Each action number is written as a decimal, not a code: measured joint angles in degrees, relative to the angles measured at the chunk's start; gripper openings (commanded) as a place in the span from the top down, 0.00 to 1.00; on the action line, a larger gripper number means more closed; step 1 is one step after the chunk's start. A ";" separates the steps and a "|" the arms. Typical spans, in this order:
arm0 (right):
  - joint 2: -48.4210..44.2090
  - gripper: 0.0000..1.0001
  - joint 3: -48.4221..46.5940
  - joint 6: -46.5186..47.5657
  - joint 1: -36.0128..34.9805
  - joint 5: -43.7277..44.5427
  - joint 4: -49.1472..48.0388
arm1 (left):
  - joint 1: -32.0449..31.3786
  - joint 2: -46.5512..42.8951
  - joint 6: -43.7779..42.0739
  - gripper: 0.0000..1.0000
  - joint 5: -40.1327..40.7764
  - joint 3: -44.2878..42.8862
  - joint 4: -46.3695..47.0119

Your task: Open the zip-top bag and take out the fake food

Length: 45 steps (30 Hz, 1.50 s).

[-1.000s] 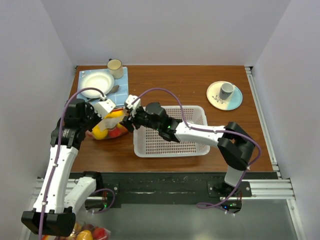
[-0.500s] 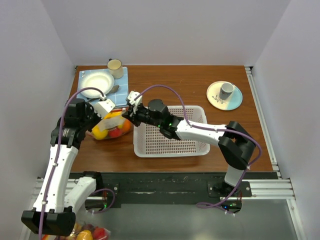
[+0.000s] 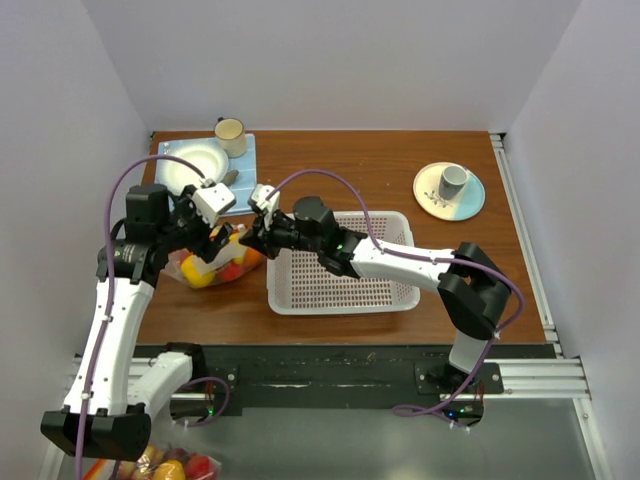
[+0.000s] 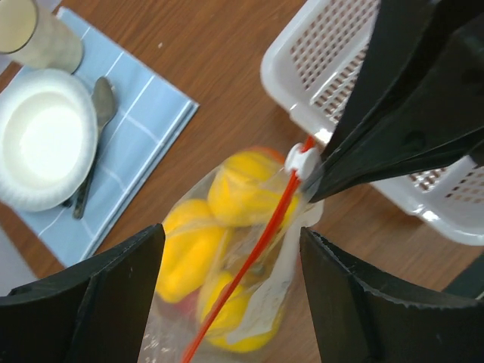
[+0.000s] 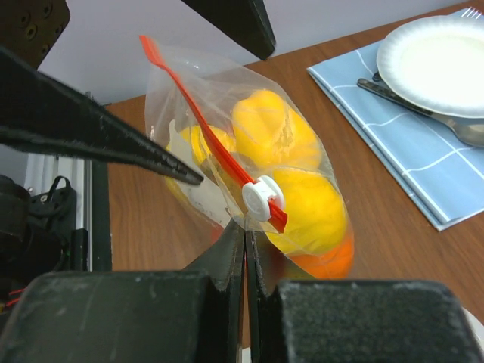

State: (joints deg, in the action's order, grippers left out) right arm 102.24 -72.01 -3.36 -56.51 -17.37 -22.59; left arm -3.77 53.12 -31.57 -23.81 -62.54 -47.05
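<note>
Brown counter point(image 3: 350, 165) between plain white walls, and here's the swap! The left fingers point(image 4: 98, 302), clamped on the bag point(image 5: 189, 83) a moment ago, have sprung wide and pulled back above it, holding nothing. The right fingers point(image 5: 227, 261), open a second ago, are now pinched tight on the bag's edge, right at the white slider point(image 5: 261, 197) of the red zip point(image 5: 200, 140). The bag sits left of centre in the overhead view, just beside the white basket point(image 3: 340, 290), zip looking closed, yellow food point(image 5: 261, 125) all inside. The grip has changed sides, so I'd say the left is free to go for the slider while the right holds the bag's edge.
</note>
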 measured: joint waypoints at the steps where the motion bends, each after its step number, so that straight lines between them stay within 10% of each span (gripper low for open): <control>1: 0.00 0.99 -0.22 -0.13 0.00 -0.33 0.46 | 0.00 -0.02 0.28 0.25 -1.14 0.09 0.17; 34: -0.44 0.99 -0.39 -1.79 0.00 -1.70 2.05 | 0.00 7.91 -2.75 0.50 -16.74 -4.00 -2.12; 45: -1.38 0.99 0.37 -1.79 0.02 -1.62 2.21 | 0.00 11.04 -3.63 0.98 -19.78 -7.28 -3.74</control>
State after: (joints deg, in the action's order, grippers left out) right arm 100.86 -71.64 -5.15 -56.49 -18.98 -20.38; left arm -3.77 64.16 -35.20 -43.59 -69.82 -50.78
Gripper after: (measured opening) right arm 0.012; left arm 0.052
